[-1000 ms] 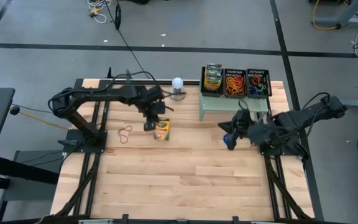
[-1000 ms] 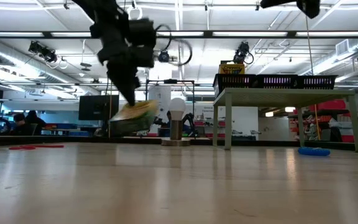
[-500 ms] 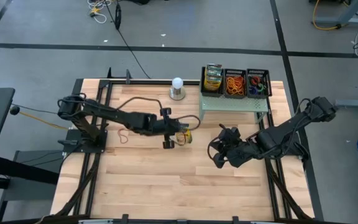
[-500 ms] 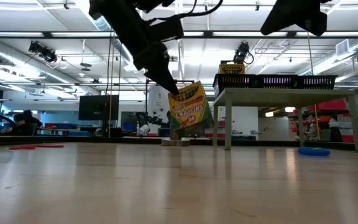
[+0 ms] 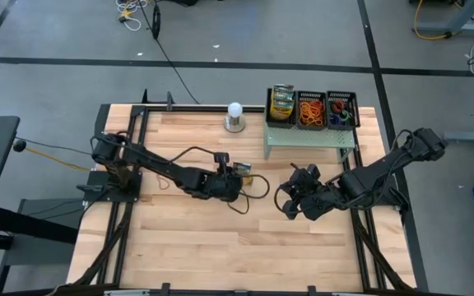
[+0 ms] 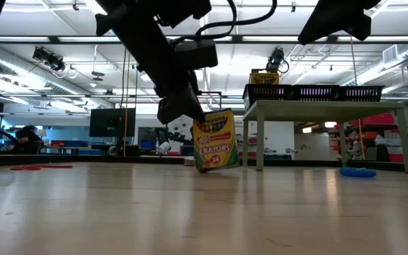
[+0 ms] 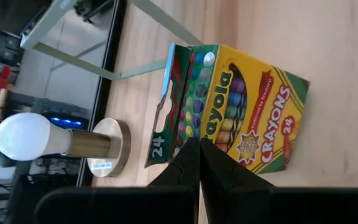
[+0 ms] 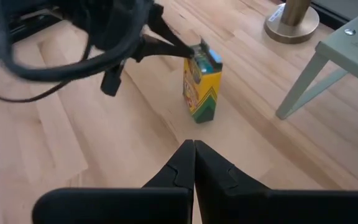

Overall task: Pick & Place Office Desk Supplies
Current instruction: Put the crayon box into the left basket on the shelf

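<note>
A yellow-and-green crayon box [image 5: 243,168] stands tilted near the table's middle, its top flap open; it also shows in the low view [image 6: 216,142]. My left gripper [image 7: 199,144] reaches in from the table's left and is shut on the box's top end. My right gripper [image 8: 193,149] hovers shut and empty to the box's right [image 5: 290,204], above the table. A second crayon box [image 5: 282,103] sits in the leftmost of the black mesh baskets [image 5: 342,109], beside others full of rubber bands. My left gripper pinches the crayon box's top end, by the open flap [image 7: 188,130], between its two fingers. The fingers [image 8: 178,43] slant down at it from the table's left. The box leans over, with its bottom end [image 8: 197,117] at the table top.
The baskets stand on a pale green mesh riser [image 5: 309,138] at the far right. A white ball on a metal base [image 5: 235,115] stands at the far edge. A red rubber band [image 5: 164,177] lies at the left, a blue one [image 6: 358,171] at the right.
My left gripper has carried the crayon box toward the table's right and near edges and downward, turning as it went. The box has come from hanging slanted to nearly upright, low at the table. My right gripper sank toward the table's middle, then kept still.
</note>
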